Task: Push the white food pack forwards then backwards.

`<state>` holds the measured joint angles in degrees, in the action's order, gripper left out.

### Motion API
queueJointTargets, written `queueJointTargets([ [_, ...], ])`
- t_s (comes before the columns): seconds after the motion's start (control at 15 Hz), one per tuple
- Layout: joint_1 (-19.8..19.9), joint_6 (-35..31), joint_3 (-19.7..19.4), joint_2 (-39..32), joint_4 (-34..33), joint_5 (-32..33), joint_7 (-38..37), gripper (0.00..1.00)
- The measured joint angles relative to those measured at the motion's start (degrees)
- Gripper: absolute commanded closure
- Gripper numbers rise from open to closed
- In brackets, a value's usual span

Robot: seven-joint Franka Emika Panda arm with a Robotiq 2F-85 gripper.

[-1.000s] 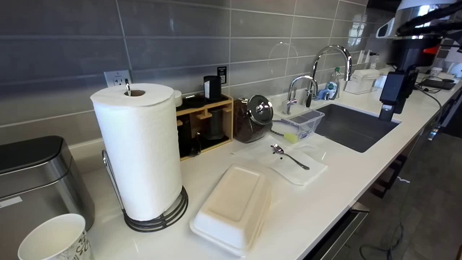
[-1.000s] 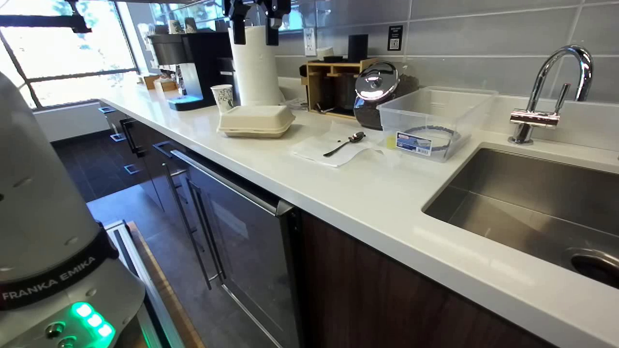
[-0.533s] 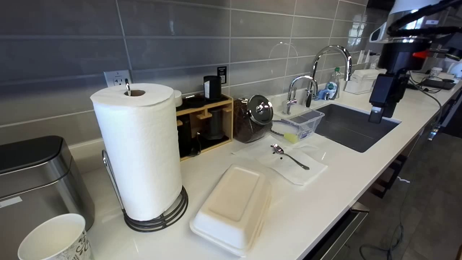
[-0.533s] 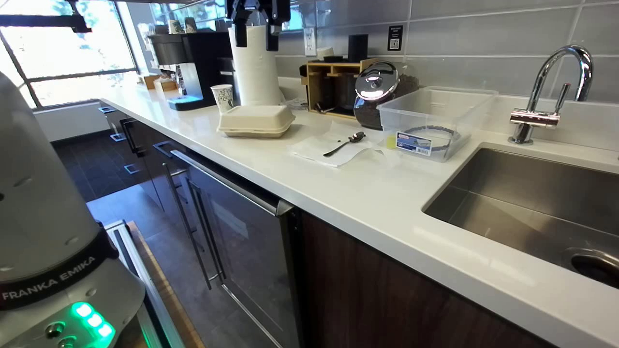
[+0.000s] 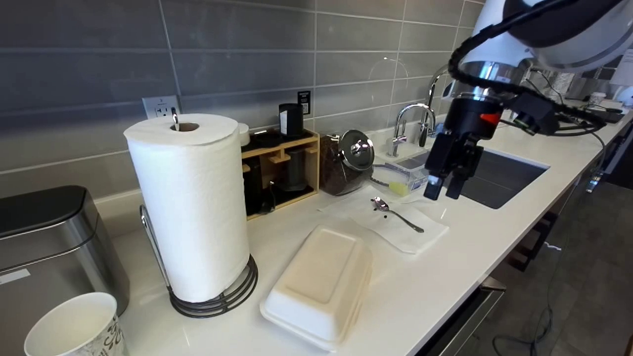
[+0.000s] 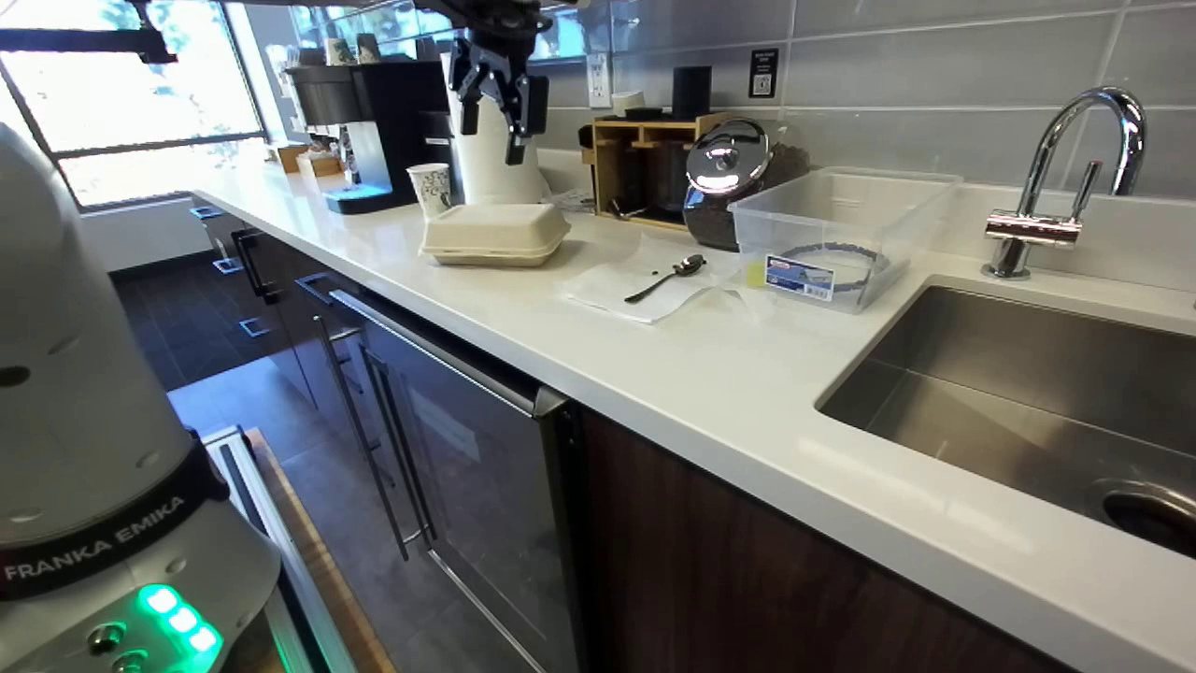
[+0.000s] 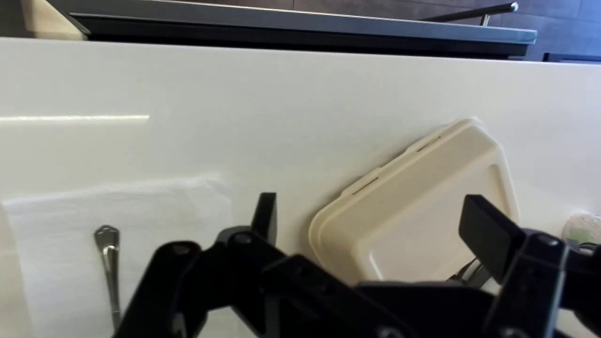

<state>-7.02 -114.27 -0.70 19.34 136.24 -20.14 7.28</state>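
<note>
Since nothing touches the closed foam clamshell box (image 5: 321, 277), the step in hand looks like the approach to a push, though a pause between pushes cannot be ruled out. It lies flat on the white countertop (image 5: 395, 296), askew to the front edge, near the wire stand (image 5: 198, 312) of the paper towel roll (image 5: 190, 207). Toward the sink (image 6: 1056, 346), a metal spoon (image 5: 399, 216) rests on a white paper sheet (image 5: 400, 233), apart from the box. The gripper (image 7: 370, 202) hangs in the air on that side, higher than the box and apart from it, fingers (image 7: 266, 216) spread wide with nothing held. Next, I judge, it should come down level with the box's side, perhaps narrow for one firm contact, and press low near the middle; off-centre, the box, likely light, would probably turn instead of slide. Which way counts as forwards I cannot tell; the return push would call for reaching the opposite side.
</note>
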Motion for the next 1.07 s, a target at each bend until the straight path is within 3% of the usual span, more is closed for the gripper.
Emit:
queueJointTargets([
  [0.4, -3.94, -1.37, 7.78, -8.30, -4.25, 0.94, -0.50, 0.00],
  [1.07, -4.10, -1.41, 9.19, -10.56, -7.55, 3.33, -0.73, 0.00],
])
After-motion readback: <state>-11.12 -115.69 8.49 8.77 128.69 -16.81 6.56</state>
